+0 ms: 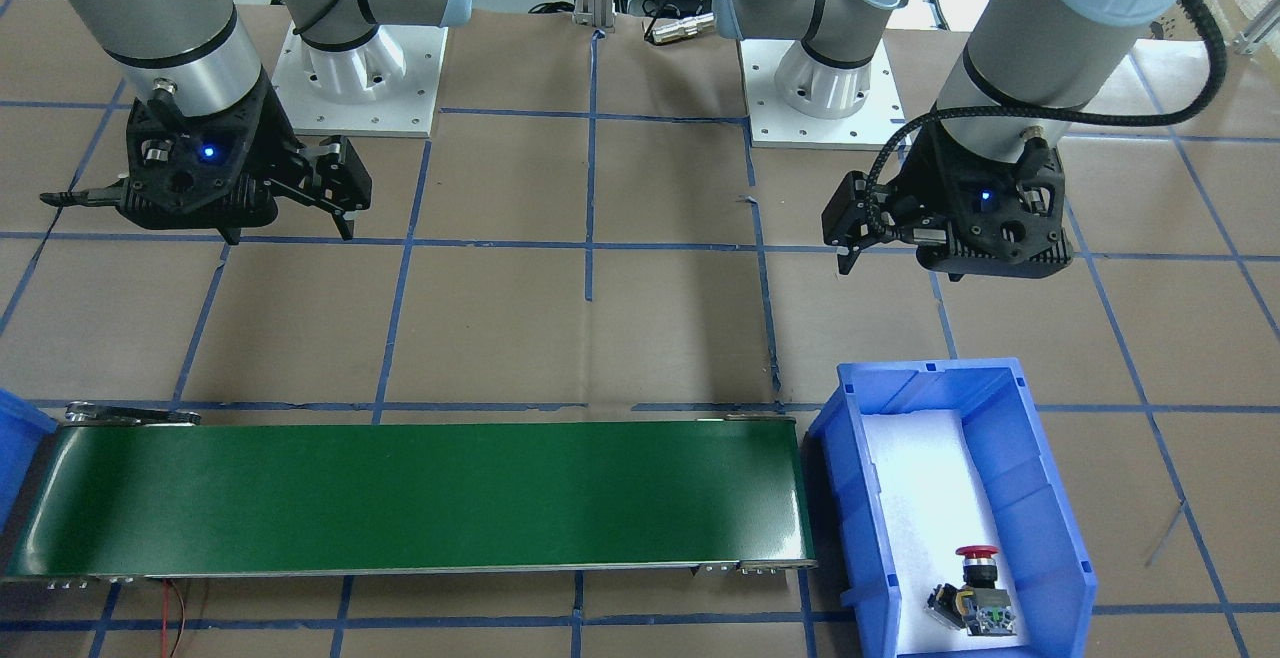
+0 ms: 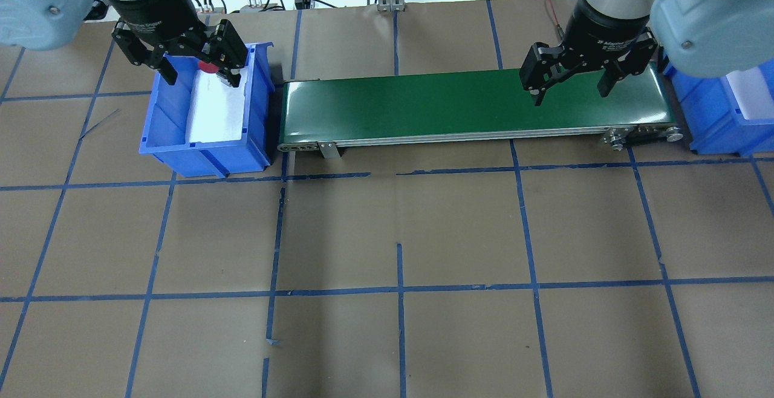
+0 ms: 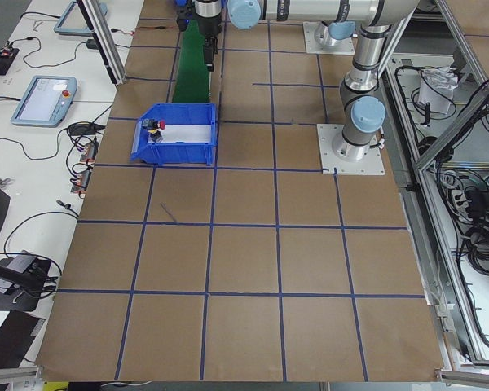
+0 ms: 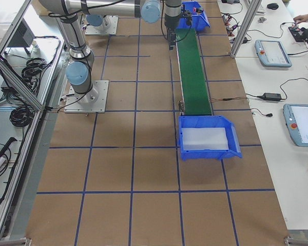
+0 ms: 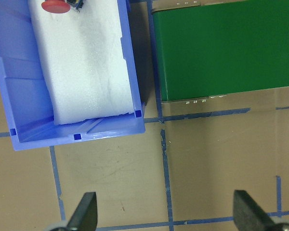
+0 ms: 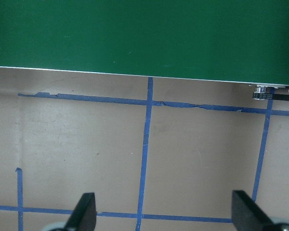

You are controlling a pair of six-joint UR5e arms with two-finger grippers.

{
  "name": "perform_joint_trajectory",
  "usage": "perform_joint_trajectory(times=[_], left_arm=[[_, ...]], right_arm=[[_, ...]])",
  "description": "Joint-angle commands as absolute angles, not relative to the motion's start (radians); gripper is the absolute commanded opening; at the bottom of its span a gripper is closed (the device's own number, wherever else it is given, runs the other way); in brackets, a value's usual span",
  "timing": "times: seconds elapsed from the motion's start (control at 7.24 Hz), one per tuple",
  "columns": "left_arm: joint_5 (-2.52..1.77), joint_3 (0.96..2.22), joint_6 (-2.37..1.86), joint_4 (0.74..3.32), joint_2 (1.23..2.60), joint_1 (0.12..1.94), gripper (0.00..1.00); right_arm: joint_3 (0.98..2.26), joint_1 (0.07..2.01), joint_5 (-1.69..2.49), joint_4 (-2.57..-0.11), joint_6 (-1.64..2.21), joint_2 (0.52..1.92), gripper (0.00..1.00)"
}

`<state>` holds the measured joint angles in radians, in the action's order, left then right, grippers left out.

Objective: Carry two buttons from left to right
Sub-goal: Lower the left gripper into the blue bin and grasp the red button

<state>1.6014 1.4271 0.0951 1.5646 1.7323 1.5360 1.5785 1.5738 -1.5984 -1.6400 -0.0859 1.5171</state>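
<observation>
Overhead, the left end effector [image 2: 202, 77] hangs in front of the far end of a blue plastic bin with a white foam liner [image 2: 205, 156]. Its fingers are spread wide, and only a sliver of the red mushroom-capped button [image 2: 208, 68] shows between them. The right end effector [image 2: 571, 92], equally spread and gripping nothing, hangs over the tabletop beside a long green conveyor belt [image 2: 423, 104]. Beside it, a second blue bin [image 2: 713, 120] is partly covered by the arm.

The front-facing view shows both buttons in the bin, below and well apart from the left end effector. The red one stands upright on its grey-blue base. The yellow round-capped button [image 1: 945, 606] lies just beside that base, small and hard to make out; whether the two touch cannot be told.

From the left side, the red cap is a mere dot in the bin, and both end effectors are too far off to read. The right side view shows the second bin whole, with its own white liner.

In the left wrist view the dark fingertips [image 5: 86, 214] sit far apart with only the brown tabletop [image 5: 207, 159] between them. The bin lies ahead of them, and the frame's top edge cuts off the red cap. The right wrist view shows the same wide spread over the tabletop, with the belt's edge ahead.
</observation>
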Motion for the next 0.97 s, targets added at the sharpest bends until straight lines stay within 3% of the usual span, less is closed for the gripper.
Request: perform_joint_trajectory(times=[0.0,0.41,0.83], left_arm=[[1.6,1.369,0.097,1.554,1.837,1.439,1.0],[1.6,1.104,0.106,1.482,2.079,1.425,1.0],[1.6,1.005,0.104,1.416,2.225,1.42,1.0]], right_arm=[[1.578,1.574,-1.598,-1.641,-0.086,1.517,1.0],[1.578,1.574,-1.598,-1.64,-0.087,1.514,1.0],[1.578,1.574,-1.598,-1.641,-0.089,1.514,1.0]])
